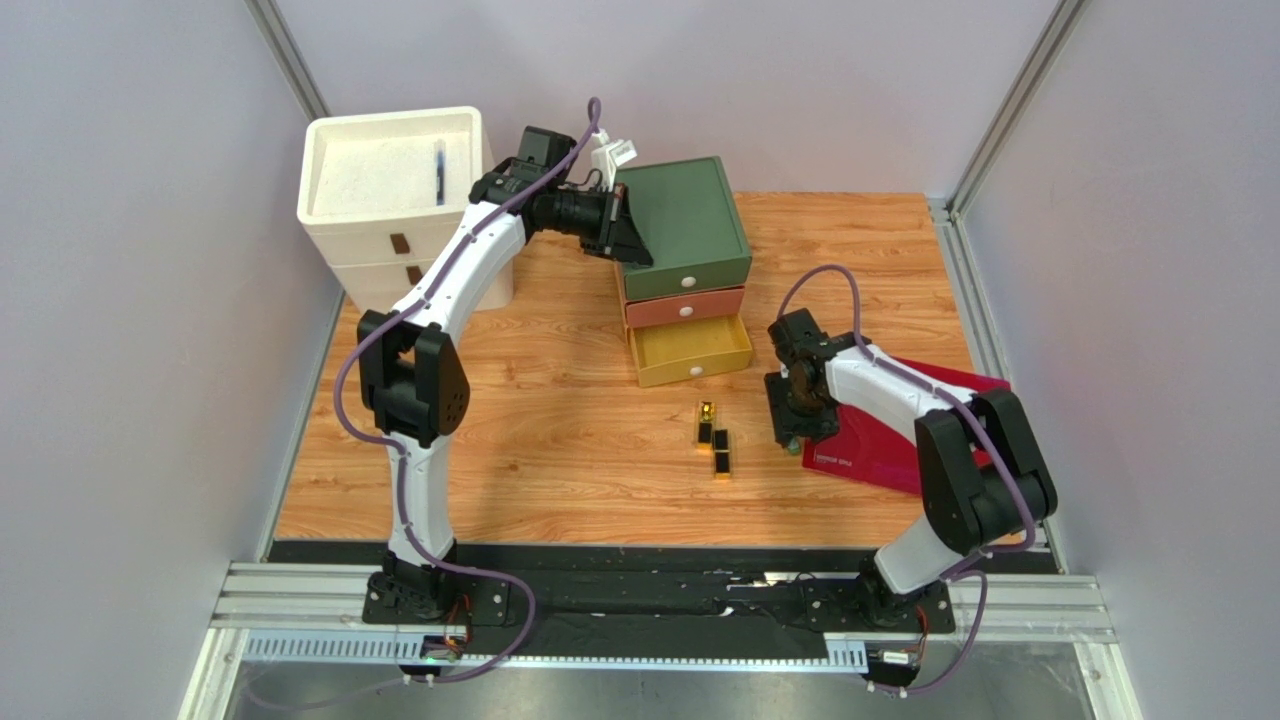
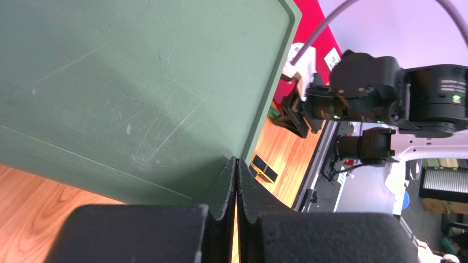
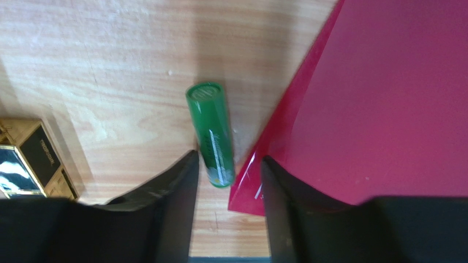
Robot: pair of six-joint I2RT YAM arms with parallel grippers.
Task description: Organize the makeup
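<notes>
From above, the bright green stick point(image 3: 212, 133) is mostly hidden — the right gripper point(image 1: 790, 432) covers all but its end. The black-and-gold case point(image 3: 34, 160) runs off the right wrist view's left edge.

White arms point(image 1: 451, 285), black joints point(image 1: 413, 383), purple cables point(image 1: 349, 393), black fingers point(image 3: 165, 219).

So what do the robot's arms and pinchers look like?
The left arm and right arm have white tubes, chunky black joints and a looping purple cable each. The left gripper and right gripper are black, with two wedge-shaped fingers.
</notes>
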